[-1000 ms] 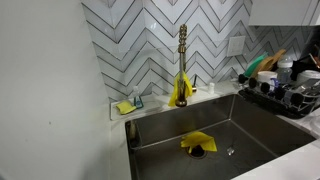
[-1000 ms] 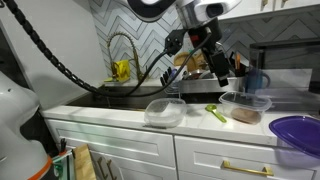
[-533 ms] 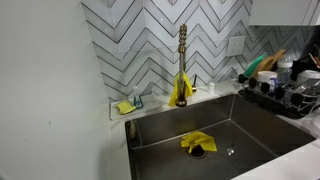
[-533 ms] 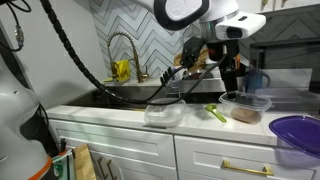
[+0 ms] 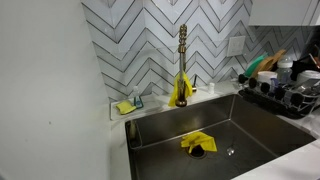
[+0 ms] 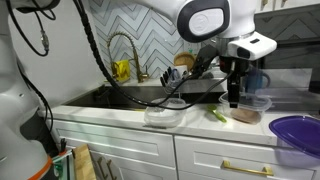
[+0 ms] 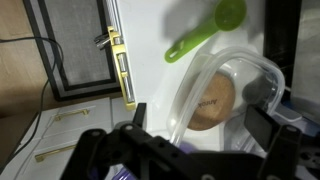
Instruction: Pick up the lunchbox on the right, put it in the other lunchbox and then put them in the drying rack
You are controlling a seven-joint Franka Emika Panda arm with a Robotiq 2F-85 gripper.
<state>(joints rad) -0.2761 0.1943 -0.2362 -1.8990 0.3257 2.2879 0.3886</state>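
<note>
The right lunchbox (image 6: 247, 109) is a clear container with a brown item inside, standing on the white counter. In the wrist view, the right lunchbox (image 7: 215, 95) lies between my fingers. The other lunchbox (image 6: 164, 113), clear and empty, stands to its left. My gripper (image 6: 234, 98) hangs open just above the right lunchbox's near rim. In the wrist view my gripper (image 7: 180, 140) holds nothing. The black wire drying rack (image 5: 265, 97), full of dishes, stands beside the sink.
A green spoon (image 6: 217, 113) lies between the two lunchboxes, and also shows in the wrist view (image 7: 210, 35). A purple lid (image 6: 298, 133) sits at the counter's right. The steel sink (image 5: 240, 120) holds a yellow cloth (image 5: 197, 142); a gold faucet (image 5: 182, 60) stands behind it.
My arm has swung right, from near the rack to above the right lunchbox, and lowered toward it. The lunchboxes have not moved.
</note>
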